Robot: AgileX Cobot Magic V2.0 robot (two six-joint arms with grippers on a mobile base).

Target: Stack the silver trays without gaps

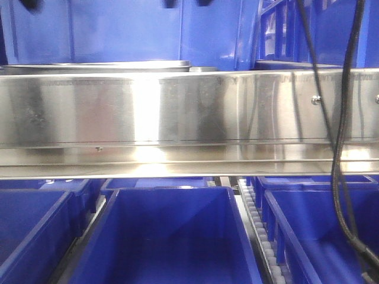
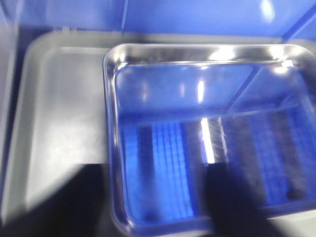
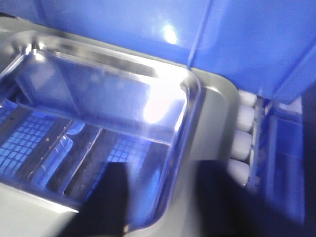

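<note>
A shiny silver tray [image 2: 207,54] lies over a duller grey tray [image 2: 59,113], shifted toward the right of it in the left wrist view. My left gripper [image 2: 148,207] is open; its dark fingers [image 2: 59,207] stand either side of the upper tray's left rim. In the right wrist view the same shiny tray [image 3: 123,69] sits above the grey tray [image 3: 217,123]. My right gripper [image 3: 165,202] is open and straddles the shiny tray's right rim. The front view shows only a thin tray edge [image 1: 100,65] behind the rail, and blurred gripper tips at the top edge.
A long steel shelf rail [image 1: 189,112] crosses the front view. Blue plastic bins [image 1: 166,236] stand below it, with a roller track [image 1: 260,231] between them. Black cables [image 1: 340,148] hang at the right. White rollers [image 3: 244,133] and a blue bin wall [image 3: 247,44] flank the trays.
</note>
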